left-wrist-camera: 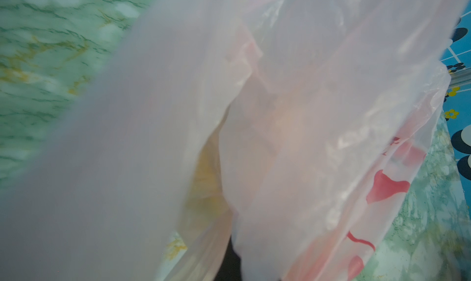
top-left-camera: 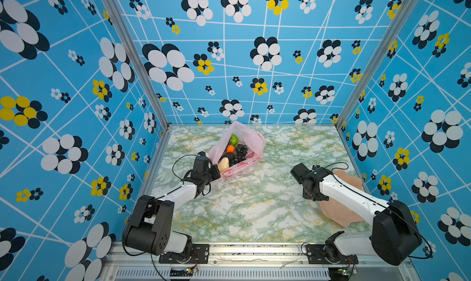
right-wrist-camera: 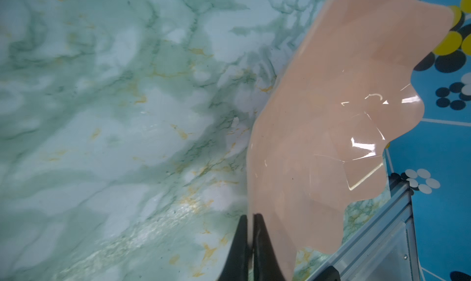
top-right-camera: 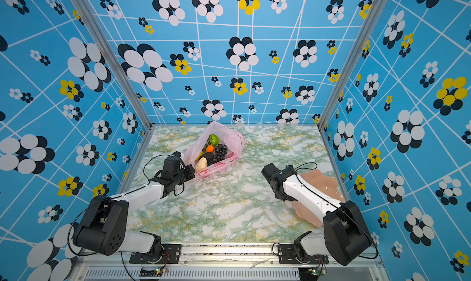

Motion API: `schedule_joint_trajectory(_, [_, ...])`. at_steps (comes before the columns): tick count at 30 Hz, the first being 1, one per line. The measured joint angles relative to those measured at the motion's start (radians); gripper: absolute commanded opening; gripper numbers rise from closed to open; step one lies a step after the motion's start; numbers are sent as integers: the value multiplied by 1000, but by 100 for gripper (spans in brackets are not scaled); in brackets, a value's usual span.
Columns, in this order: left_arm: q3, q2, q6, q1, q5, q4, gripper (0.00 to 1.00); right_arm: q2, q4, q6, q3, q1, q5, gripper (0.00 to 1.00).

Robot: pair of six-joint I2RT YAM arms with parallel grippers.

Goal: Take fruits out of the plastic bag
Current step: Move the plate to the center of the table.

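The plastic bag [top-left-camera: 251, 139] [top-right-camera: 233, 139] lies on the marbled table [top-left-camera: 254, 211], a little below the frame's centre in both top views, close to the back wall, with its mouth open toward the camera. The fruits are inside it: a green kiwi half [top-left-camera: 234, 140] [top-right-camera: 213, 139] sits highest, an orange [top-left-camera: 230, 148] [top-right-camera: 210, 148] just below it, and a dark grape bunch [top-left-camera: 240, 151] [top-right-camera: 220, 151] to the right of the orange. A dark avocado [top-left-camera: 228, 156] lies lower left of the grapes, and a pale piece [top-left-camera: 223, 164] [top-right-camera: 201, 164] is lowest, against the bag's front rim. A sliver of yellow banana [top-right-camera: 199, 155] shows at the left edge of the pile. The left gripper [top-left-camera: 216, 174] [top-right-camera: 191, 171] meets the bag's lower-left corner with its jaws clamped on the film. In the left wrist view, pink plastic fills nearly the whole frame above one dark finger [left-wrist-camera: 229, 262]. The right gripper [right-wrist-camera: 251, 231] is at the lower right of the top views, well apart from the bag. Its jaws are drawn to a thin slit that appears to pinch the rim of the peach scalloped plate [right-wrist-camera: 331, 114] [top-left-camera: 349, 180] [top-right-camera: 318, 180], which lies under the right arm.
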Motion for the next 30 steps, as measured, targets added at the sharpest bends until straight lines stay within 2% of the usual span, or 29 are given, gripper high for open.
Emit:
schedule_joint_trajectory(16, [-2,-13,14,-1,-31,-2,0,286,-56,-139,352,379,-117,4])
schedule_joint_trajectory(30, [-2,-13,14,-5,-42,-19,0,553,-143,-235,656,571,-178,4])
